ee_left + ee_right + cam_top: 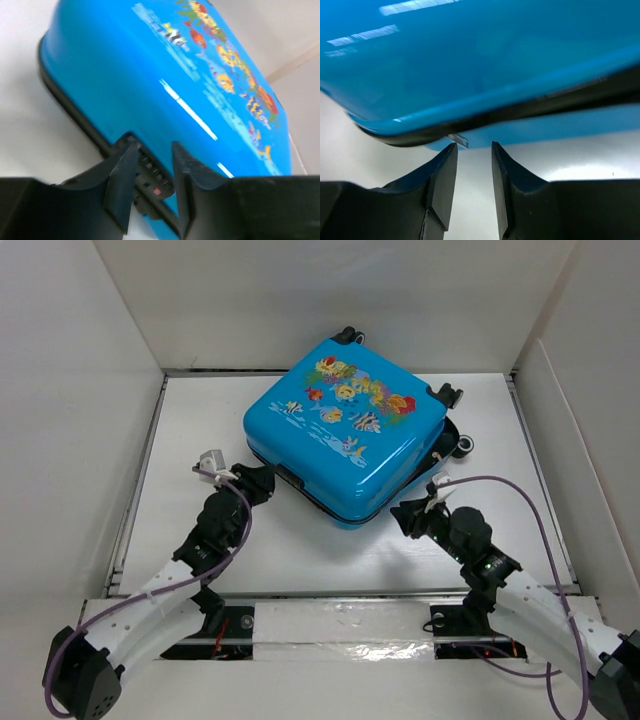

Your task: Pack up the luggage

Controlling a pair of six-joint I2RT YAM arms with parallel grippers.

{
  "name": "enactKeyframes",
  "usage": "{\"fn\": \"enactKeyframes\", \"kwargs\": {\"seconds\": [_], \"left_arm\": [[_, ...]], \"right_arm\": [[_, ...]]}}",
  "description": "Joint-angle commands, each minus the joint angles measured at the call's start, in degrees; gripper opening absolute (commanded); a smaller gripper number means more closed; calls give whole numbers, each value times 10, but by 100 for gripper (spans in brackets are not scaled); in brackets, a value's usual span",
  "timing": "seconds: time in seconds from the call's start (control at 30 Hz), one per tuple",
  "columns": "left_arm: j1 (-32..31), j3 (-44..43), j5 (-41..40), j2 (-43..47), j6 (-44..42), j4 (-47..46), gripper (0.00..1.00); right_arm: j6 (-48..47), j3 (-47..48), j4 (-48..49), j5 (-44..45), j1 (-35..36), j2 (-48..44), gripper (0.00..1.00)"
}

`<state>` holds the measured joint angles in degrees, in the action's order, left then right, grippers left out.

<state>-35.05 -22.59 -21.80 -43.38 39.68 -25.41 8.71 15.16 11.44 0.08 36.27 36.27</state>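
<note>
The luggage (345, 430), bright blue with a fish print, lies closed and flat at the middle back of the table, turned at an angle. My left gripper (268, 478) is at its near-left edge. In the left wrist view the gripper (153, 146) is open, its fingers standing either side of the black lock (156, 180) on the luggage (150, 75). My right gripper (403, 512) is at the near-right edge. In the right wrist view it (472, 145) is open and empty, just below the black zipper seam of the luggage (470, 60), with a small silver zipper pull (459, 140) by its left fingertip.
White walls (80, 390) enclose the table on the left, back and right. The luggage's black wheels (455, 395) point to the back right. A taped strip (340, 625) runs along the near edge between the arm bases. Purple cables (540, 510) loop off both wrists.
</note>
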Motion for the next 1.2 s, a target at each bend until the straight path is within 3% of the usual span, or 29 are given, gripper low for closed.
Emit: {"fn": "enactKeyframes", "kwargs": {"seconds": [0.0,0.17,0.4,0.67,0.97,1.07,1.17], "left_arm": [[6,30,-19,48,3,41,23],[19,65,35,59,9,87,15],[19,96,128,-21,5,-7,11],[12,96,199,-99,-10,-114,10],[1,78,215,-175,-19,-172,9],[-5,78,215,-174,-23,-177,8],[-10,79,214,-176,-28,-178,7]], "right_arm": [[24,-19,81,64,6,13,41],[-4,-13,124,31,27,82,41],[-23,-9,193,28,68,158,43],[-23,-21,263,120,104,215,45],[-45,-32,433,193,136,297,33],[-52,-35,465,198,154,302,24],[-63,-36,472,210,170,291,23]]}}
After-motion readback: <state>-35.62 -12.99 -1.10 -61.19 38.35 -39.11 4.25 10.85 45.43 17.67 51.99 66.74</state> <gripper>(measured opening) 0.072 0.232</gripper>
